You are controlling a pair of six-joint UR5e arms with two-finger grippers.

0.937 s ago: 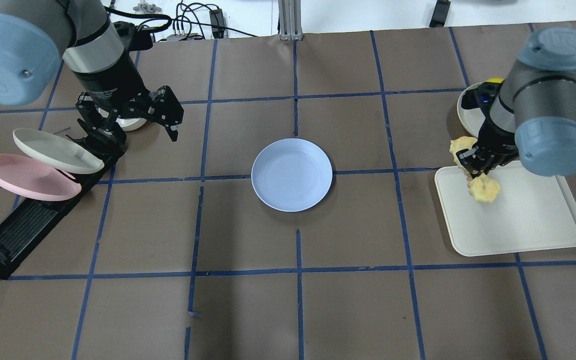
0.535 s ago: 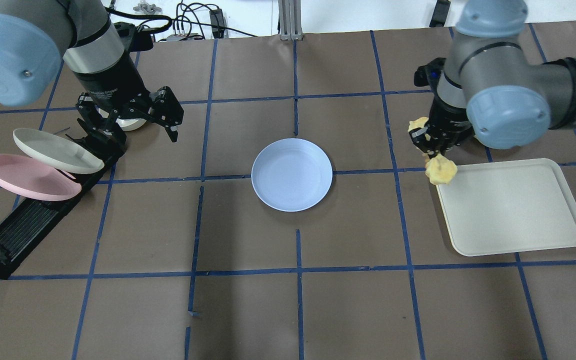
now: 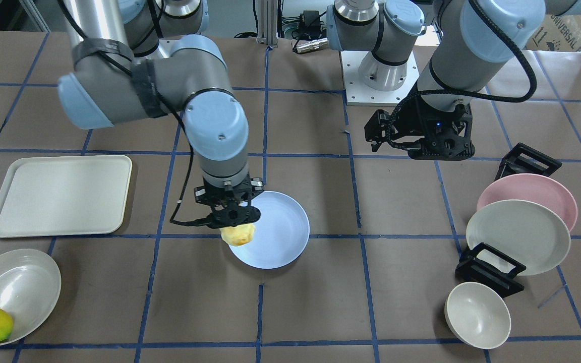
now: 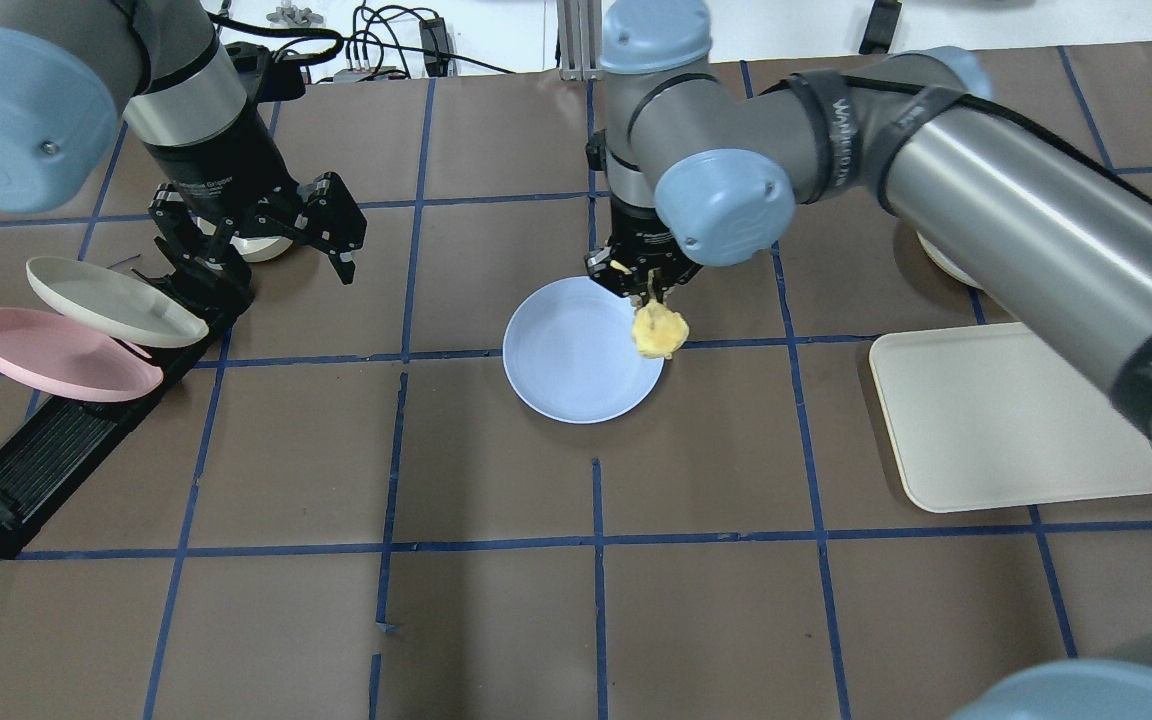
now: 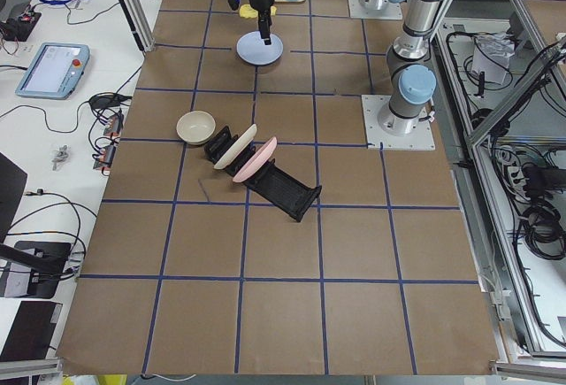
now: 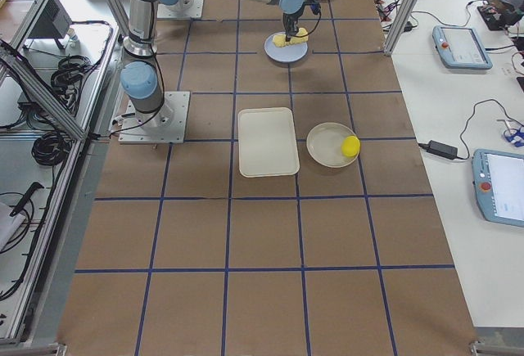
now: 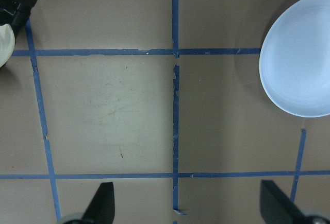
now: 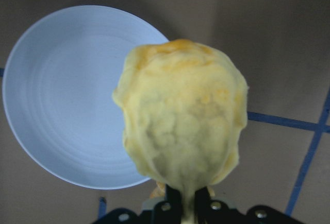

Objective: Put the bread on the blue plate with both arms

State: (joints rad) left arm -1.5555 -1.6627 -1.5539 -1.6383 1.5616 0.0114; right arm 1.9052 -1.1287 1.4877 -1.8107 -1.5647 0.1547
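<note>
Right hand (image 4: 636, 280) is clamping the elongated, bumpy pale-yellow bread (image 4: 659, 333), holding it raised above the rim of the round, pale-blue matte plate (image 4: 566, 370). Left hand (image 7: 188, 208) is hovering well apart from that plate, fingers spread, over the brown counter (image 4: 496, 620).

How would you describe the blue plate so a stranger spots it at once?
Find the middle of the brown gridded table. One plate lies flat there, the blue plate, bread held over its edge. The pink plate and off-white plate lean in a black rack instead.
</note>
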